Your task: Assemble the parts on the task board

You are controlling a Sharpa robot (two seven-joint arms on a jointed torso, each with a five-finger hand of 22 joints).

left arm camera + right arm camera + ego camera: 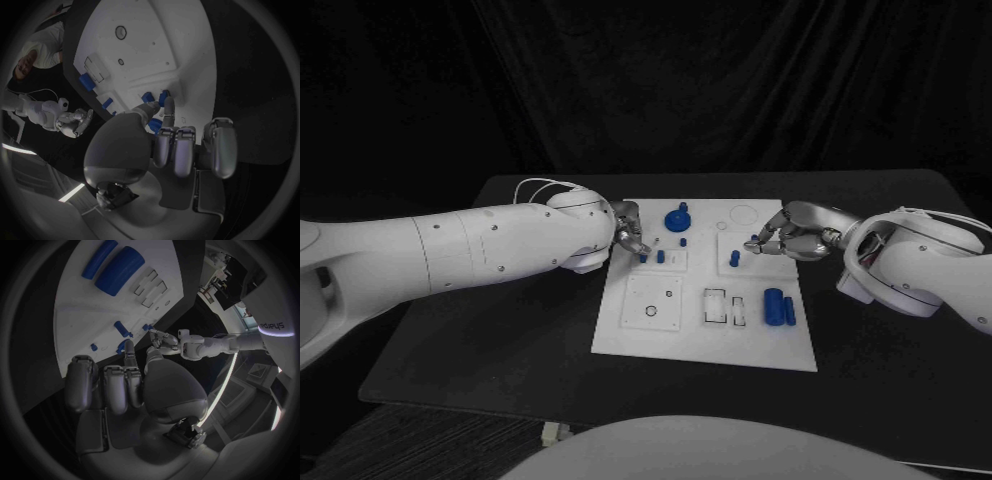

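**Both hands over the far half of the board**

The white board (705, 335) lay in the middle of the black counter (488, 330), and both hands had reached in over its far half. The left hand (626, 232) hovered at the board's left edge, most of its fingers (177, 150) curled in toward the palm while one finger and the thumb stretched out. Right at those two tips stood a small blue peg (661, 256), with another tiny blue piece (147, 96) just beside it; I could not tell whether the tips actually pinched anything or merely touched it. A round blue knob (678, 217) sat just beyond the left fingertips, toward the far edge of the board.

The right hand (783, 236) hung over the board's right side, fingers (115, 387) folded in much the same way, one pointing out. A short blue pin (734, 258) stood just below its fingertips, apart from them as far as I could see. It seemed to hold nothing, though I could not be sure.

Nearer the robot than the right fingers, well apart from them, a thick blue cylinder (773, 305) and a thinner blue rod (790, 310) lay side by side, touching or nearly so.
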